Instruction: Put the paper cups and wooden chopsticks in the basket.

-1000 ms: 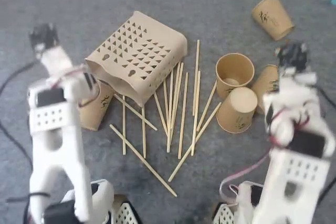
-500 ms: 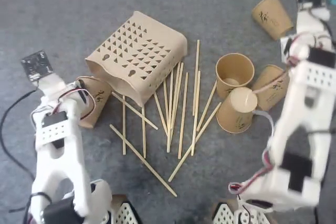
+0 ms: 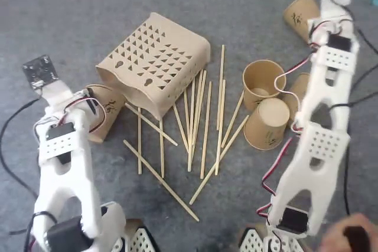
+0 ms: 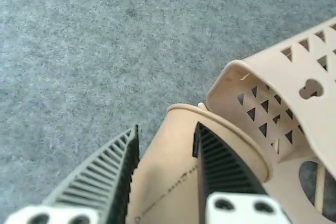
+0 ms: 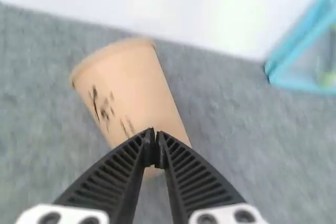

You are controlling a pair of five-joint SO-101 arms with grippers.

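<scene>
The tan perforated basket (image 3: 156,63) lies tipped over at centre, also seen as the basket (image 4: 283,93). Several wooden chopsticks (image 3: 195,122) are scattered in front of it. A paper cup (image 3: 109,116) lies on its side against the basket's left; my left gripper (image 3: 94,107) is at it. Up close, the left gripper (image 4: 166,128) is open, one finger beside this cup (image 4: 163,171) and the other over it. A far-right cup (image 3: 300,16) lies on its side; my right gripper (image 5: 154,132) hangs shut above that cup (image 5: 126,93), holding nothing. Three more cups cluster right of centre (image 3: 263,81).
The cluster holds an upright cup, an upside-down cup (image 3: 269,122) and a lying cup (image 3: 298,90) partly behind the right arm. A teal object (image 5: 304,61) stands past the far cup by the white wall. Grey carpet covers the table.
The right arm swung from near the cup cluster out to the far-right cup and stretched farther over it. The left arm settled at the cup beside the basket and has kept nearly still since.
</scene>
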